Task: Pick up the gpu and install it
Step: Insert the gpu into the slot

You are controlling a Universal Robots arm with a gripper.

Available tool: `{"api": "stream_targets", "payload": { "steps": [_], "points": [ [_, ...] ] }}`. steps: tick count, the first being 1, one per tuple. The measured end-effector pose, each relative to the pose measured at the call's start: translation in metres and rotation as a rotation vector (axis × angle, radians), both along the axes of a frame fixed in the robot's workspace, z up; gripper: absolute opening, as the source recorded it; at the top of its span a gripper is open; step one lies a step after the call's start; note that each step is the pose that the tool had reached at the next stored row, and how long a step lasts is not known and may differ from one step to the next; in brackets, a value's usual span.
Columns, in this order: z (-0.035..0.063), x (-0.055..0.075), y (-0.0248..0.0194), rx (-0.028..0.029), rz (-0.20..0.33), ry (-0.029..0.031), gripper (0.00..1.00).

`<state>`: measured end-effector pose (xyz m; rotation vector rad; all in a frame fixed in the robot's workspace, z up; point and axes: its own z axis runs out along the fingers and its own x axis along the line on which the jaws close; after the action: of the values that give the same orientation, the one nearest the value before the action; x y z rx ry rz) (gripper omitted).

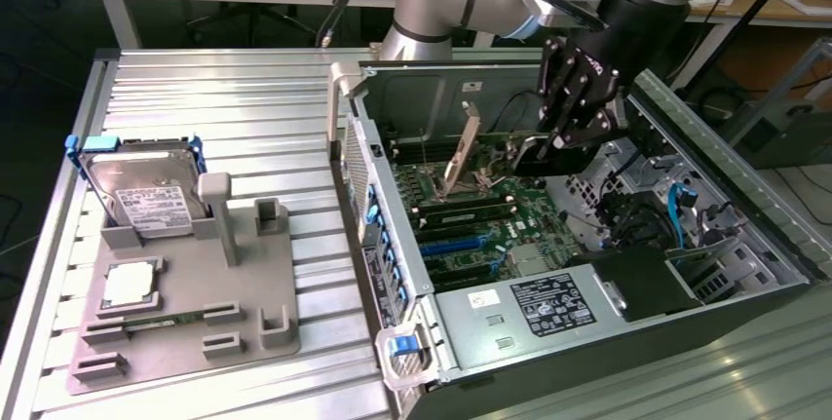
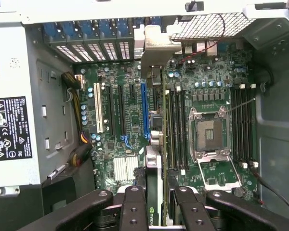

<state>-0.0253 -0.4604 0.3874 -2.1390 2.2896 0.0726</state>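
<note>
In the exterior view we see our gripper (image 1: 552, 152) lowered into the open computer case (image 1: 728, 196), clamped on the gpu (image 1: 465, 152), which stands on edge above the motherboard (image 1: 474, 230). In the wrist view the gpu (image 2: 154, 187) sits edge-on between our fingers (image 2: 133, 211), its silver bracket (image 2: 155, 45) toward the case's rear slots

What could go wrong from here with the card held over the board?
1. The gpu, clamped edge-on in the gripper, hangs between the blue slot and the memory slots; slightly off, its edge could land on the board beside the slot.
2. Its metal bracket sits close to the rear case wall and could catch there.
</note>
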Motion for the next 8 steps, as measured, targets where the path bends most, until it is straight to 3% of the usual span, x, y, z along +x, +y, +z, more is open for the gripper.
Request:
{"api": "stream_targets", "payload": {
  "steps": [8],
  "points": [
    [-0.0017,0.0,0.0,0.0001,0.0,0.0,0.27]
  ]
}}
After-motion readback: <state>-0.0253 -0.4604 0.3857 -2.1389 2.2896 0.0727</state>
